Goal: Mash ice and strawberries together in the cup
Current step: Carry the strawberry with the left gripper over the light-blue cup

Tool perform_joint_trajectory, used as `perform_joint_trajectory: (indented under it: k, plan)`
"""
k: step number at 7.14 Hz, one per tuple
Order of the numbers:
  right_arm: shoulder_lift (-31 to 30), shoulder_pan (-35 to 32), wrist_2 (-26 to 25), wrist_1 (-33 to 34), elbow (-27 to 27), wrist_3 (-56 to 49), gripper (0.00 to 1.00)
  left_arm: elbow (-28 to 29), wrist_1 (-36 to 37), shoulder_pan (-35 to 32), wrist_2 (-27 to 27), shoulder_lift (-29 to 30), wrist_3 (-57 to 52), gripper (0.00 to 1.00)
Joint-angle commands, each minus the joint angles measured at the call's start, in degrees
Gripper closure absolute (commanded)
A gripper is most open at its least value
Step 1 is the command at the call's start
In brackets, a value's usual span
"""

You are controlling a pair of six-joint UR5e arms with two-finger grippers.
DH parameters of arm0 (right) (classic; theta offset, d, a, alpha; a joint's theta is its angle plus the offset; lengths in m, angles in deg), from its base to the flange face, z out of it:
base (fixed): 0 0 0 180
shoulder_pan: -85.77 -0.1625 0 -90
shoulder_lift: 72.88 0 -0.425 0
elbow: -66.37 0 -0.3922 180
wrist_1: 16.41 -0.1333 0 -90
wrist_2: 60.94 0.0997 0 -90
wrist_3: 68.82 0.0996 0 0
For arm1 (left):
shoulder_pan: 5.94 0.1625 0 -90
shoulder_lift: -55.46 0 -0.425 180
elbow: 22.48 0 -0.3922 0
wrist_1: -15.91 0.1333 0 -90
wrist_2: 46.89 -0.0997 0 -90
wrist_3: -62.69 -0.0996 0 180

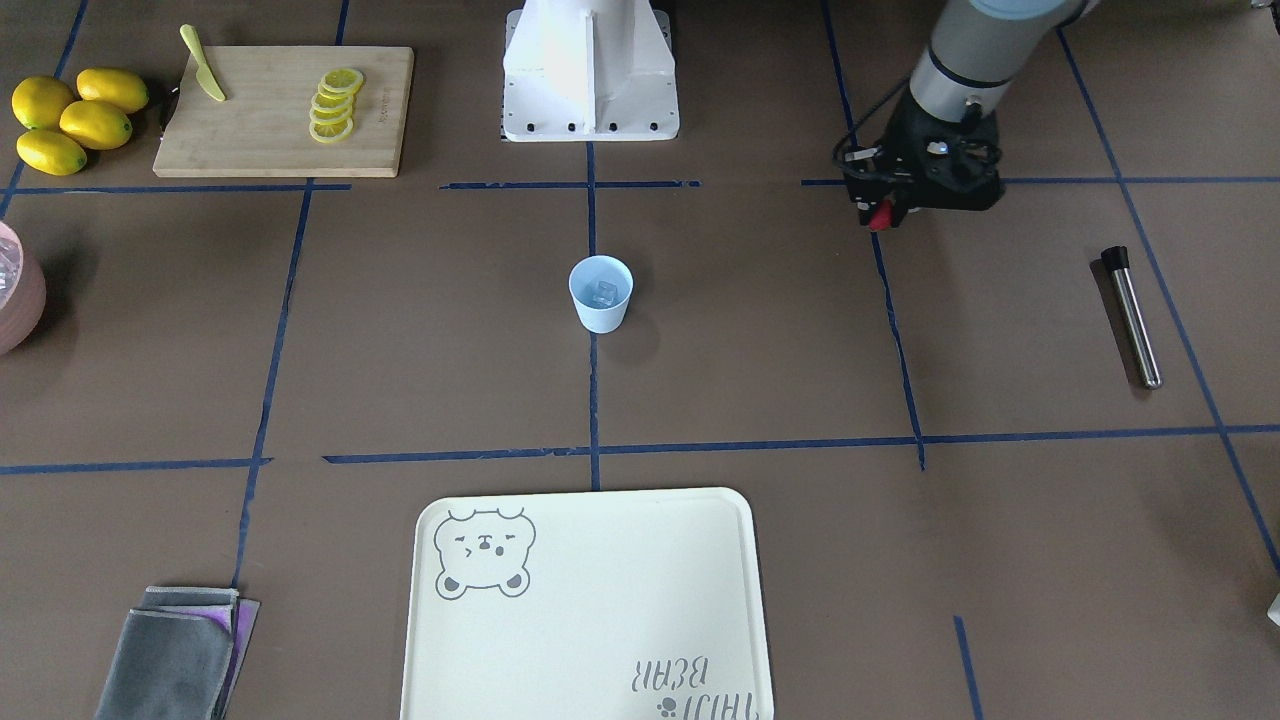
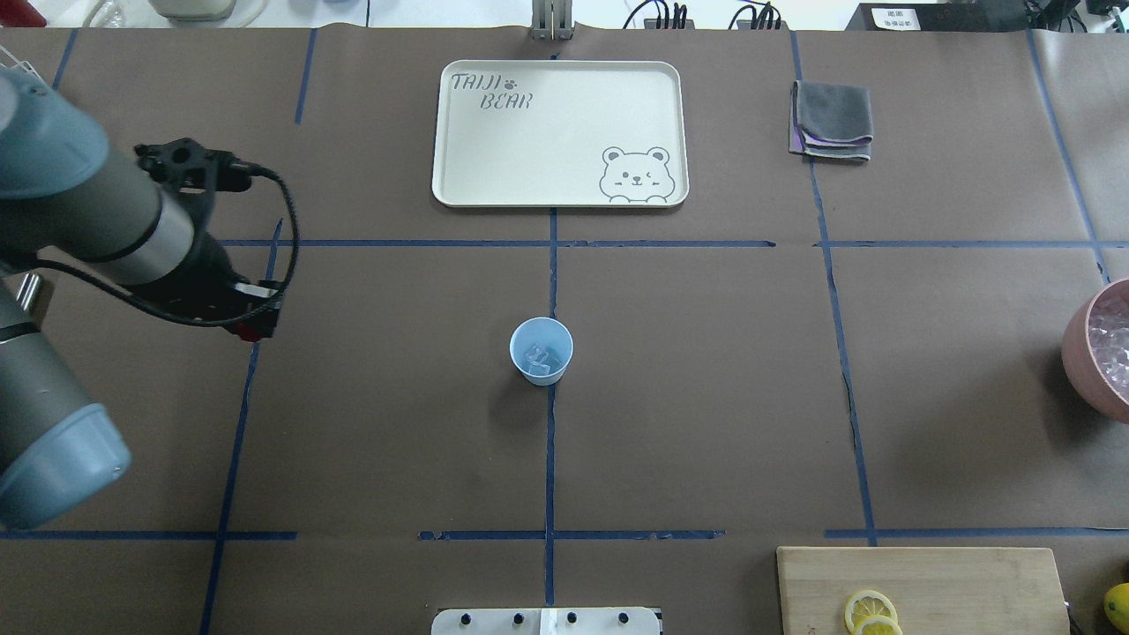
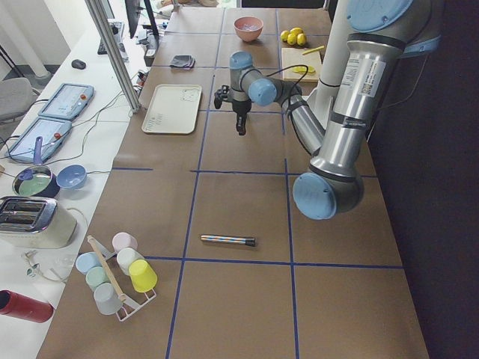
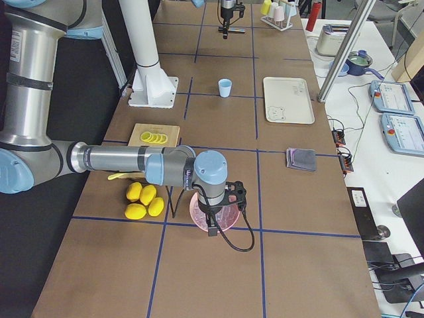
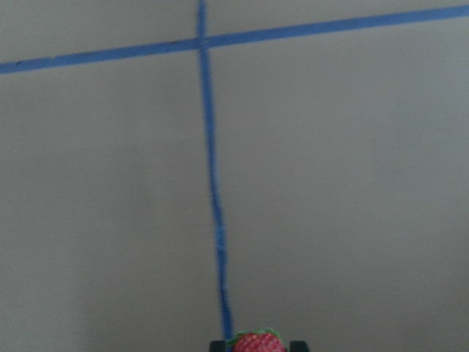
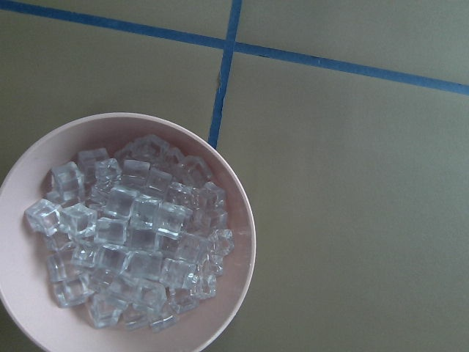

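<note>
My left gripper (image 1: pixel 884 210) is clamped on the small dark-red strawberry piece (image 5: pixel 258 342), held above the brown paper-covered table (image 1: pixel 760 330) over a blue tape line (image 5: pixel 212 205) — well apart from the pale light-blue plastic cup (image 2: pixel 541 351) standing upright at the centre. A few clear ice cubes (image 2: pixel 542 357) lie in that cup. My right gripper (image 4: pixel 211 229) hangs over the round pink bowl (image 6: pixel 245 220) heaped with more ice cubes (image 6: pixel 132 235) — whether its fingers are open or closed I cannot tell
</note>
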Motion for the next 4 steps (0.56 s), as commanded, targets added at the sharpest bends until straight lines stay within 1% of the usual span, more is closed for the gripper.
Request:
perform_joint_trajectory:
  k: [1, 2, 3, 4]
  plan:
    - [0.08, 0.0, 0.0, 0.02, 0.02, 0.0, 0.01, 8.86, 5.18, 7.34, -0.62, 17.91, 13.99, 1.0]
    - [0.09, 0.0, 0.0, -0.06, 0.02, 0.0, 0.01, 16.58, 4.04, 10.07, -3.76, 25.91, 19.1, 1.0]
    - [0.09, 0.0, 0.0, -0.06, -0.06, 0.0, 0.01, 23.36, -1.97, 12.71, -6.22, 29.12, 22.89, 1.0]
    - [0.09, 0.0, 0.0, -0.06, -0.07, 0.0, 0.01, 27.34, -7.17, 12.82, -7.38, 29.41, 23.8, 1.0]
